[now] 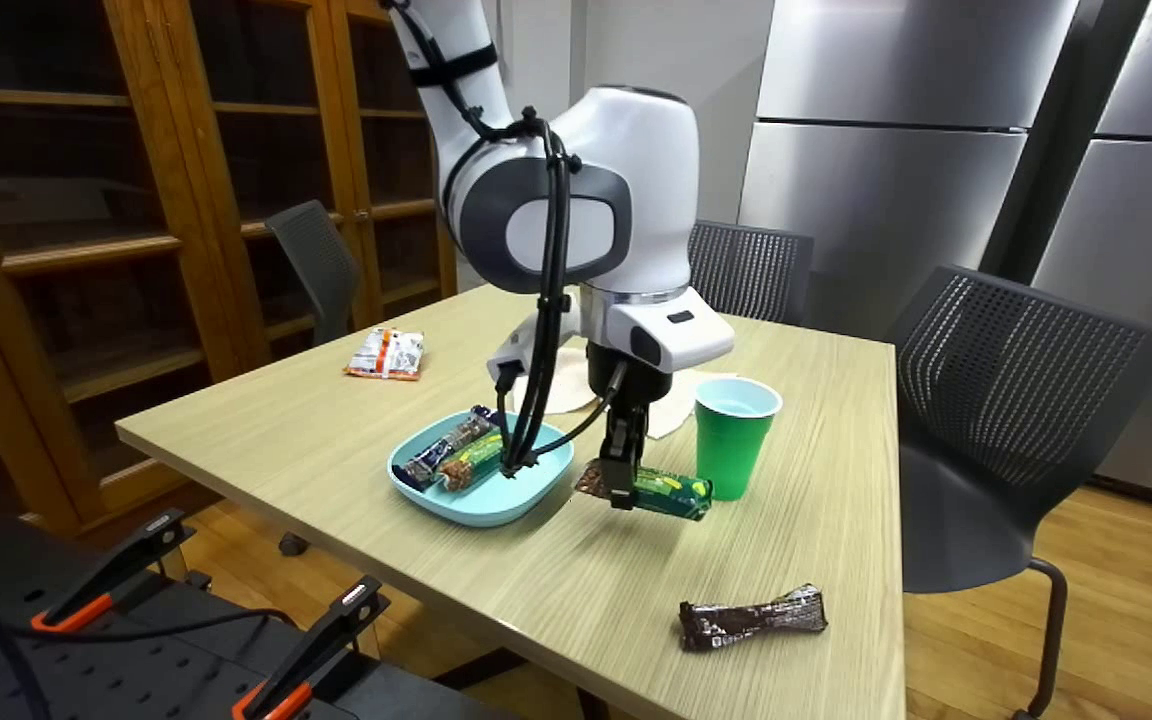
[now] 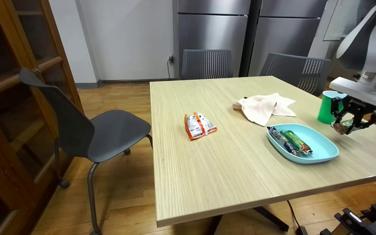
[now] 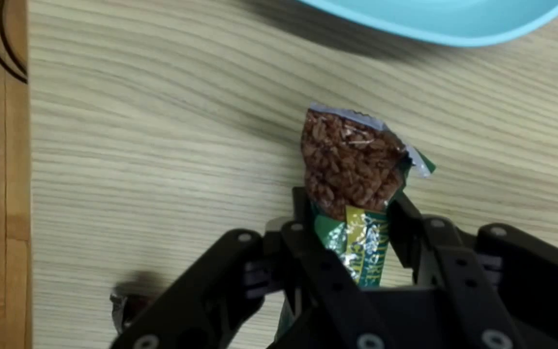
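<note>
While the end effector (image 3: 349, 213) pinches a green-wrapped bar (image 3: 354, 172), orange-white packet (image 2: 199, 126), in both exterior views only

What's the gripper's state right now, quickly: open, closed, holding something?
Gripper: closed around a green-wrapped granola bar, holding it between the jaws.

There's two bars (image 1: 476, 458) in the plate (image 1: 540, 482), and right of it in an exterior view the gripper (image 1: 622, 488) holds a third bar (image 1: 674, 492) near the cup (image 1: 730, 452). Nearest me on the table (image 1: 826, 500), to the right, is a fourth bar (image 1: 753, 617); packet (image 1: 386, 354) sits back left, cloth (image 1: 576, 385) behind the plate.
</note>
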{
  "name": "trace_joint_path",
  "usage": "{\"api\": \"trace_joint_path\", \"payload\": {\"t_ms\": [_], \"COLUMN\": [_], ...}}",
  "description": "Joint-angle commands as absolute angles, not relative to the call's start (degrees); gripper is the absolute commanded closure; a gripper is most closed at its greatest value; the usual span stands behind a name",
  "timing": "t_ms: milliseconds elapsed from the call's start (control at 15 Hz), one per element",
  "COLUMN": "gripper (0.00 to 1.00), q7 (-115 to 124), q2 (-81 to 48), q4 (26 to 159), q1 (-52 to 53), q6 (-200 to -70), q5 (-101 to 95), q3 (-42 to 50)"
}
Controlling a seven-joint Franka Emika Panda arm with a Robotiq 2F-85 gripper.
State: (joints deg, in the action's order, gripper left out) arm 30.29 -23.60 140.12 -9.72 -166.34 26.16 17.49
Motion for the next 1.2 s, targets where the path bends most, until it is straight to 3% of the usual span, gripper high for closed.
{"api": "trace_joint_path", "payload": {"t_ms": [0, 1133], "gripper": [0.84, 0.84], "q7": [28.76, 17.37], "q2": [-15.23, -11.96], "q4": [147.71, 151.89], "q1": [-6.35, 1.37], "q6": [-167.21, -167.51], "q5": [20.68, -7.89], "q3": [19.28, 17.23]}}
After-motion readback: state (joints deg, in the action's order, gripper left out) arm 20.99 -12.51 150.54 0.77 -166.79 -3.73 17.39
